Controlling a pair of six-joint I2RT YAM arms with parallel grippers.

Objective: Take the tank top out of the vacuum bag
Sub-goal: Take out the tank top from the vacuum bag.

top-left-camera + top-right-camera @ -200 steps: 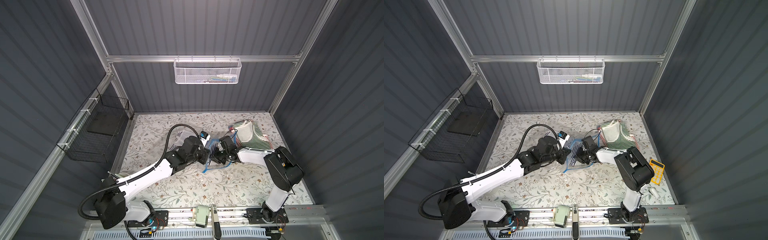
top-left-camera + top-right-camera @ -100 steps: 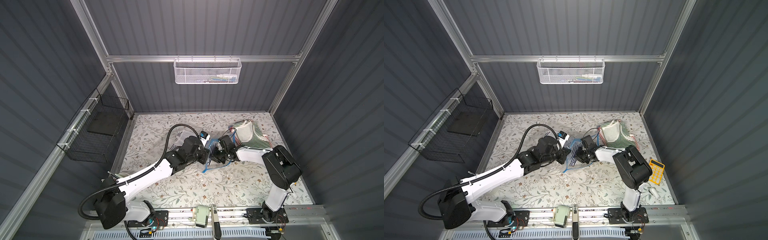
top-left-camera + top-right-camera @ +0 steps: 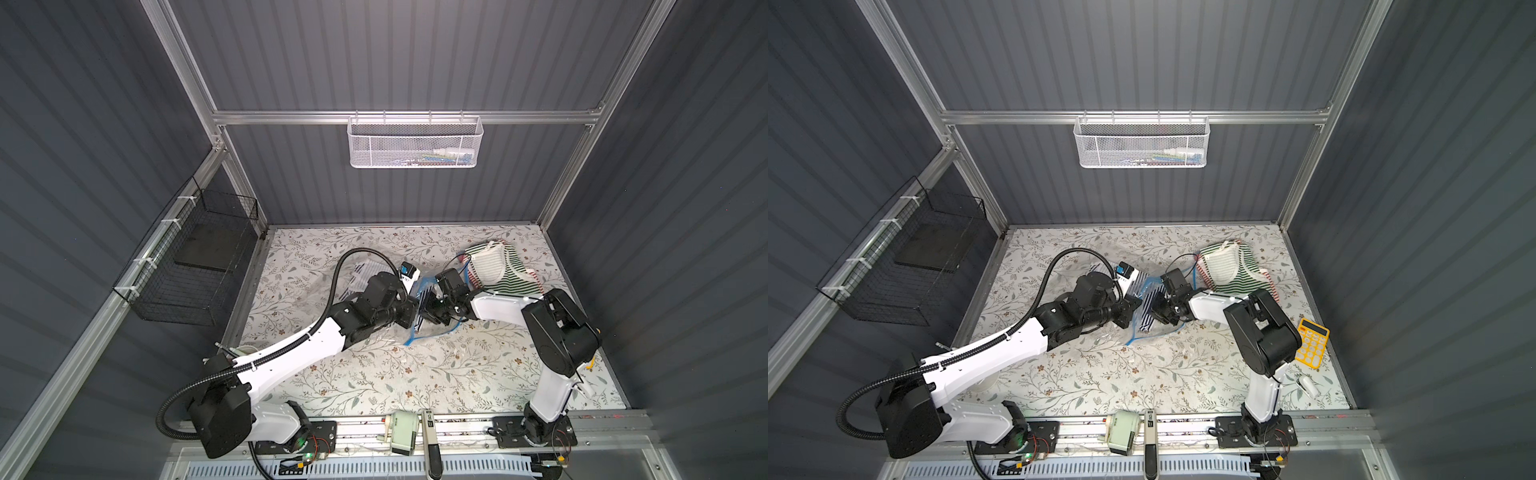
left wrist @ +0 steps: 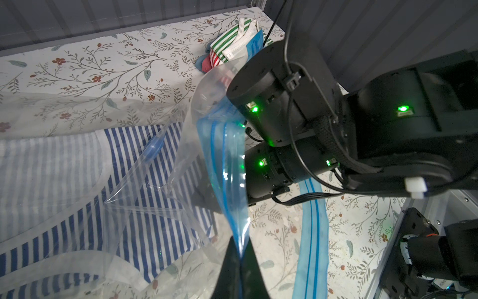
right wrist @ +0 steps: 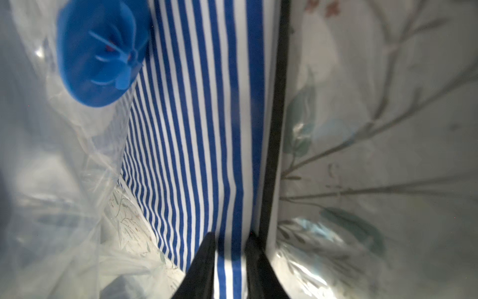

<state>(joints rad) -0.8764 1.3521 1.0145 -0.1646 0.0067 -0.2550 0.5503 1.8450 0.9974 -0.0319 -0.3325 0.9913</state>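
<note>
The tank top (image 5: 201,129), white with blue stripes, lies inside the vacuum bag (image 4: 188,155), and the clear plastic covers most of it. In both top views the bag is in the middle of the table (image 3: 415,374), between the two arms. Its round blue valve cap (image 5: 101,51) sits just beside the striped cloth. The right pincer (image 5: 230,235) has plastic at both sides of it and is clenched on a fold of the tank top, one finger at each side of the cloth. The left pincer (image 4: 240,244) is clenched on the blue zip strip (image 4: 227,165) and holds this edge lifted from the table. Behind the right arm a green-striped garment (image 3: 498,270) lies near the far right corner. A yellow calculator (image 3: 1311,343) lies at the right edge, well apart from the bag
</note>
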